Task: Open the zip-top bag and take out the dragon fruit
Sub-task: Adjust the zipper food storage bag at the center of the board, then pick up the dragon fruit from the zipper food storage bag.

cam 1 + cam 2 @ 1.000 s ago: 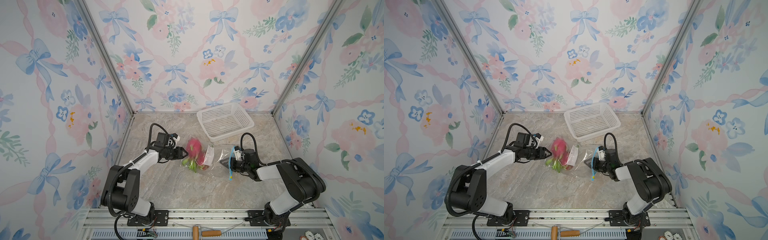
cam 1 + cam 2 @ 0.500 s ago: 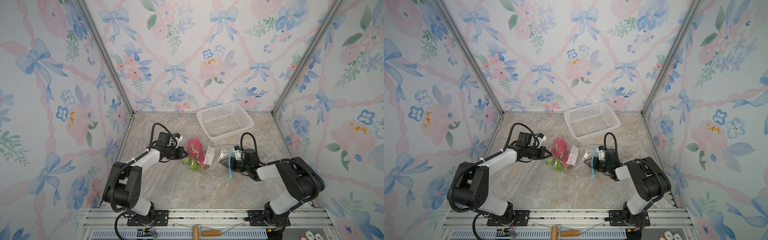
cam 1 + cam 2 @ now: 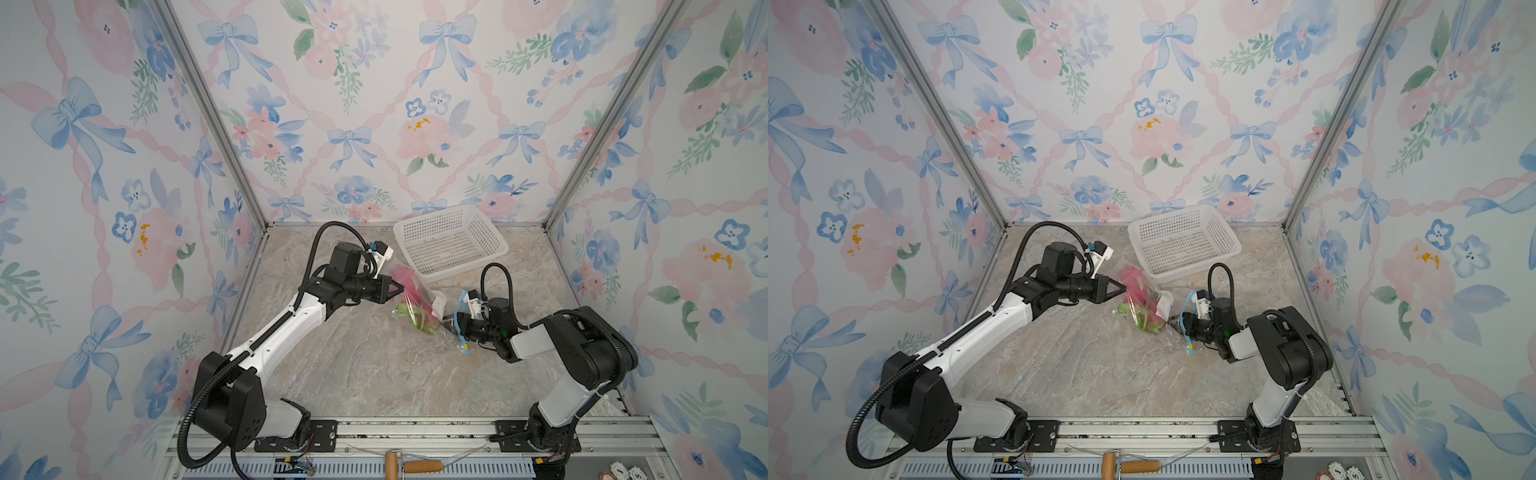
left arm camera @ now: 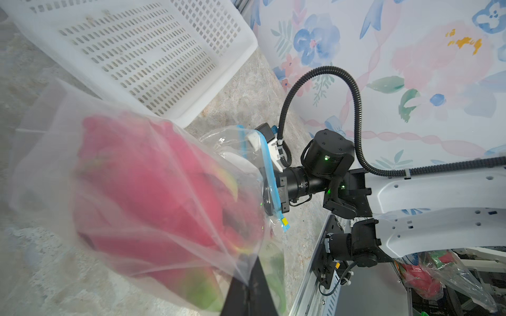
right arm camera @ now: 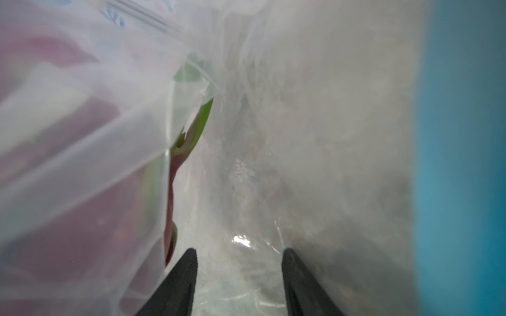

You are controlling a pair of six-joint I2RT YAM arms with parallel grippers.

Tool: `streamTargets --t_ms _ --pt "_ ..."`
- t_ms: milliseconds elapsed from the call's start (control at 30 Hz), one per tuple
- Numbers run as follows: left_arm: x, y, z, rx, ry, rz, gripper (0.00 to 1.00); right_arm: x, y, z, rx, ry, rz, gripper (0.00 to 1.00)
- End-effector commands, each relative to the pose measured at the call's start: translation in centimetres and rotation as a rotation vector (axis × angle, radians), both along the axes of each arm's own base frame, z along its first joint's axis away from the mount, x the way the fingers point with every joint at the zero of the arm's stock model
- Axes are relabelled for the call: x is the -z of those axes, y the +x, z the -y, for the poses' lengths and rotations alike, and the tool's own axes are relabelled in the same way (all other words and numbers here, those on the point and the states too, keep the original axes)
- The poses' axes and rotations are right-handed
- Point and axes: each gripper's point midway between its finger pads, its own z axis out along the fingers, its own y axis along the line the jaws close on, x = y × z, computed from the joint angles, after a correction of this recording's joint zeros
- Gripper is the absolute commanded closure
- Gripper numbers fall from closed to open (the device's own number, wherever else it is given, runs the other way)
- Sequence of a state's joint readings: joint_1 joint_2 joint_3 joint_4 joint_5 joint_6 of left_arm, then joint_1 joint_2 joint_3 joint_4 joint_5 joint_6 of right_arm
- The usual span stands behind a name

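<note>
**Left hand** (image 3: 395, 289): pressed together, pinching the film at the closed end of the bag (image 3: 432, 309). In the left wrist view the plastic gathers to a point at the black fingers (image 4: 246, 295). Judged purpose: to anchor that end so the contents can be drawn out against it.

**Right hand** (image 5: 238, 250): spread, both fingers inside the bag's mouth, nothing between them. The blue zip strip (image 4: 269, 169) loops round this hand, so the seal is judged already parted. A green-tipped scale of the fruit (image 3: 411, 286) lies near one finger; no contact is visible.

**Fruit:** wholly inside the bag, toward the pinched end, its pink body showing through the film.

**Bag:** stretched between the two hands, sloping up to the pinched end and just beside the white basket (image 3: 465, 266). The pinched end is lifted clear of the bench.

**Assessment:** opening done, extraction not begun. The right hand would need to reach deeper and close on the fruit.

**Risks:**
- Slack film could catch between a finger and the fruit.
- The pinched corner could slip under the pull.
</note>
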State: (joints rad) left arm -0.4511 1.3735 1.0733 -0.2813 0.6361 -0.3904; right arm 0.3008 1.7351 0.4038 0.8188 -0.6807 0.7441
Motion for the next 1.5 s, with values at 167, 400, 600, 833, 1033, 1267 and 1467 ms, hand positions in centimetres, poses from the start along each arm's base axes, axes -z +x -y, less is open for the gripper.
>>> streamTargets --t_ms 167,400,600,833,1033,1267,1467 --pt "-3.0 -1.7 1.2 0.003 -0.036 0.047 1.00 7.1 -3.7 2.8 0.079 -0.140 -0.275 0.23" --pt "5.3 -1.4 -3.8 -0.140 0.082 -0.065 1.00 6.8 -3.2 1.8 0.064 -0.094 -0.273 0.22" --pt "11.1 -1.3 -7.6 -0.250 0.233 -0.156 1.00 6.4 -3.9 0.1 -0.030 -0.128 -0.252 0.21" --pt "17.8 -1.5 -9.0 -0.287 0.425 -0.259 1.00 5.7 -5.5 -3.0 -0.180 -0.172 -0.241 0.21" --pt "20.8 -1.8 -7.6 -0.245 0.470 -0.290 1.00 4.4 -5.8 -5.2 -0.243 -0.198 -0.223 0.20" --pt "21.1 -1.3 -6.3 -0.215 0.468 -0.280 1.00 1.7 -5.4 -7.6 -0.263 -0.157 -0.176 0.15" --pt "20.8 -1.6 -4.9 -0.183 0.460 -0.268 1.00 -0.5 -5.5 -9.1 -0.262 -0.163 -0.141 0.16"
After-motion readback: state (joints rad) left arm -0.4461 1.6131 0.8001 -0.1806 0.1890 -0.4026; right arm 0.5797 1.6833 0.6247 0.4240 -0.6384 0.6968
